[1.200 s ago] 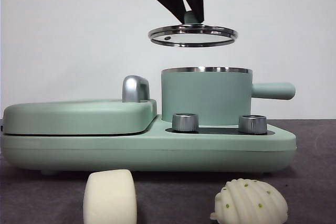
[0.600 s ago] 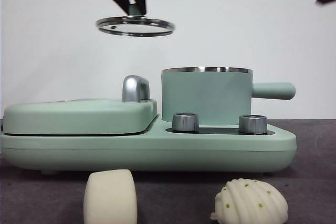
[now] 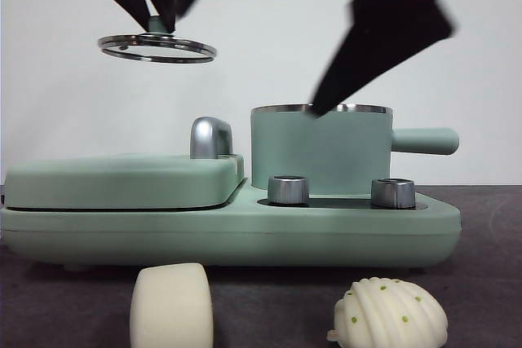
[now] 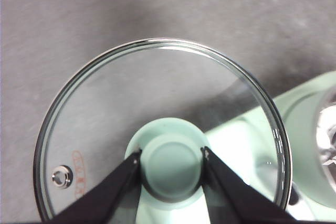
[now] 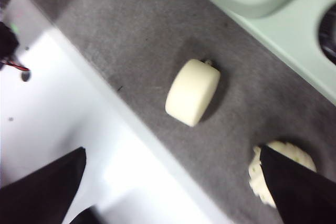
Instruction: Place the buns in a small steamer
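Front view: small steamer [image 3: 320, 149] sits open, its glass lid [image 3: 157, 46] held high off to the side, and both buns, smooth one [image 3: 171, 306] and ridged one [image 3: 390, 313], are on the desk [image 3: 481, 283], so nothing's loaded yet. Left wrist: left gripper [image 4: 171, 157] jaws clenched on the lid knob [image 4: 171, 167]. Right wrist: right gripper [image 5: 173, 174] jaws spread wide, empty, above the buns.

The dark grey worktop [image 3: 481, 283] carries the mint-green cooker base [image 3: 228, 234], with the smooth bun [image 3: 171, 307] and ridged bun [image 3: 390, 315] lying in front.
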`<state>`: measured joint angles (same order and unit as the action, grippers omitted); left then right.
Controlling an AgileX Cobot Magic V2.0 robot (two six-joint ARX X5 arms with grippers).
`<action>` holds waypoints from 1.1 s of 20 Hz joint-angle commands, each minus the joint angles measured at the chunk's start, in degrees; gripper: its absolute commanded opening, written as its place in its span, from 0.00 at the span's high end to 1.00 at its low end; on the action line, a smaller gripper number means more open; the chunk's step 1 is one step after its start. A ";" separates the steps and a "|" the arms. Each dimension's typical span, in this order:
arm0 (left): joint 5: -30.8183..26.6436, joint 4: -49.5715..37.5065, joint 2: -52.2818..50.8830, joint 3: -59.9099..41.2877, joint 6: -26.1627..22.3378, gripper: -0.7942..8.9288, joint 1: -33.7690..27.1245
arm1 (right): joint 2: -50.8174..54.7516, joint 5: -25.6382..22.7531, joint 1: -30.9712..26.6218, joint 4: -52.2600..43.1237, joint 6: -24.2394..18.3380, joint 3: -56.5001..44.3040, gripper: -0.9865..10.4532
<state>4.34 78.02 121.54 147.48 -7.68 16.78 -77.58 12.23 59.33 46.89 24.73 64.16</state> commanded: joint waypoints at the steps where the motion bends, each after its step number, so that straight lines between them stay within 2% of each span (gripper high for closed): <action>1: -0.09 -1.11 -0.07 2.27 0.72 0.80 -1.05 | -6.78 -2.01 2.62 -0.68 0.70 3.85 0.47; 10: -0.07 -1.31 -0.07 2.27 1.75 0.80 -5.01 | -20.81 -2.60 3.98 -6.10 0.33 5.66 0.47; 18: -0.07 -1.36 -0.07 2.27 1.99 0.80 -5.68 | -25.86 -3.89 3.91 -8.50 0.15 5.64 0.62; 22: -0.07 -1.38 -0.07 2.27 2.23 0.80 -5.68 | -26.34 -3.96 3.91 -7.43 0.22 5.64 0.73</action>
<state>4.34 77.82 121.54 147.48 -5.96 11.00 -102.69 8.49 62.52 39.51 24.91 68.77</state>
